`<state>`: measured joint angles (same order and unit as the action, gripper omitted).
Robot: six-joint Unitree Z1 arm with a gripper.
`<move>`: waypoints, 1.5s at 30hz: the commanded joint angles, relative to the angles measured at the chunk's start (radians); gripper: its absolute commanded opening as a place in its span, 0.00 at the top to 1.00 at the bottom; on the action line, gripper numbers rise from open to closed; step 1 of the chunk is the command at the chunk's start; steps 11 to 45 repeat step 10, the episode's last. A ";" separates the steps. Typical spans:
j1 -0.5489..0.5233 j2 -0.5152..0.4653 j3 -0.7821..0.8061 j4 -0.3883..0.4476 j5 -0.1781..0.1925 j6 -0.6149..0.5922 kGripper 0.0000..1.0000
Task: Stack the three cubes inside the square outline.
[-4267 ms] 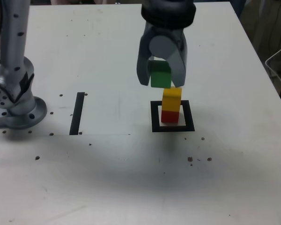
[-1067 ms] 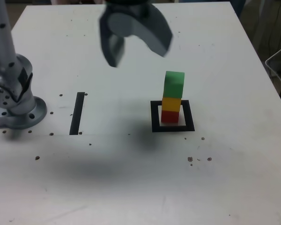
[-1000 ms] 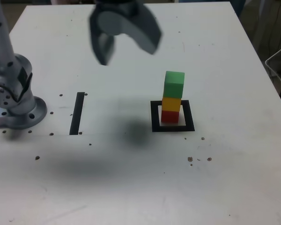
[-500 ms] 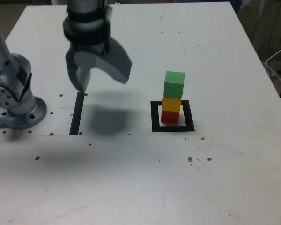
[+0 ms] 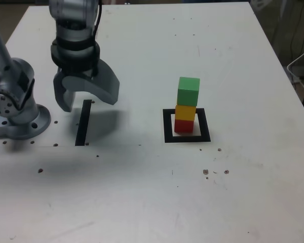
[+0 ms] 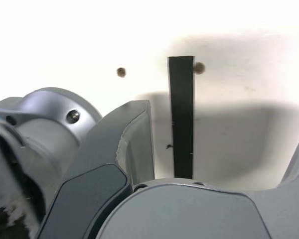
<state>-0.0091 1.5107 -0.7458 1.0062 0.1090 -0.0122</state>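
Note:
Three cubes stand in one tower inside the square outline [image 5: 167, 126]: the red cube [image 5: 183, 125] at the bottom, the yellow cube [image 5: 185, 111] on it, the green cube [image 5: 188, 91] on top, sitting a little askew. My gripper [image 5: 86, 101] hangs open and empty far to the exterior view's left of the tower, just above the thin black strip [image 5: 83, 123]. The wrist view shows that strip [image 6: 181, 115] between my spread fingers [image 6: 134, 139], with no cube in sight there.
The arm's grey base [image 5: 17, 109] stands at the exterior view's left edge of the white table [image 5: 157, 192]. Small dark specks [image 5: 215, 172] dot the surface. A white cable [image 5: 300, 71] hangs off the table at the exterior view's right.
The gripper, open and empty, swung from the back middle of the table to the exterior view's left and came down over the black strip. The green cube, earlier in the gripper, is now on top of the tower.

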 commanded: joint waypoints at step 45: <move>-0.062 0.002 -0.002 0.030 -0.136 -0.028 0.01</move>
